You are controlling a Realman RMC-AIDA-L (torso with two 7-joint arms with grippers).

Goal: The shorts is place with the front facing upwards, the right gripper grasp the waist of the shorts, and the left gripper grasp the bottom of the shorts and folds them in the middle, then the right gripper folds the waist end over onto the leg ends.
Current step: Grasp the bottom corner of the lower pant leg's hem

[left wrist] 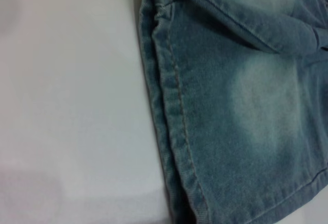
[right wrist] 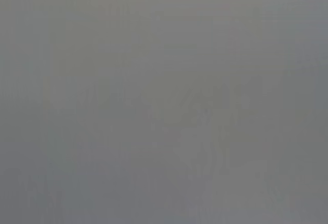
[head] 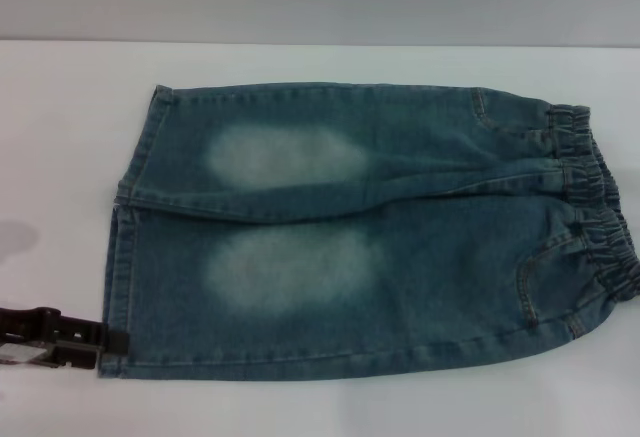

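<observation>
Left gripper (head: pixel 75 337) — low at the table (head: pixel 60 137) edge, just beside the near leg hem (head: pixel 115 287); whether clenched or released cannot be told. Shorts (head: pixel 360 237) — denim, flat, front up, leg ends left, elastic waist (head: pixel 600 217) right. Right gripper unseen; risk — a one-layer pinch at the hem would drag the cloth askew and skew the middle fold

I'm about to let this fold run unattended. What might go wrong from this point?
1. The left gripper sits at the near corner of the shorts leg hem; a shallow pinch on that thick seam may slip.
2. The right gripper is not in view, so the elastic waist may go ungrasped and drag.
3. The far leg already overlaps the near one, so the fold may come out crooked.
</observation>
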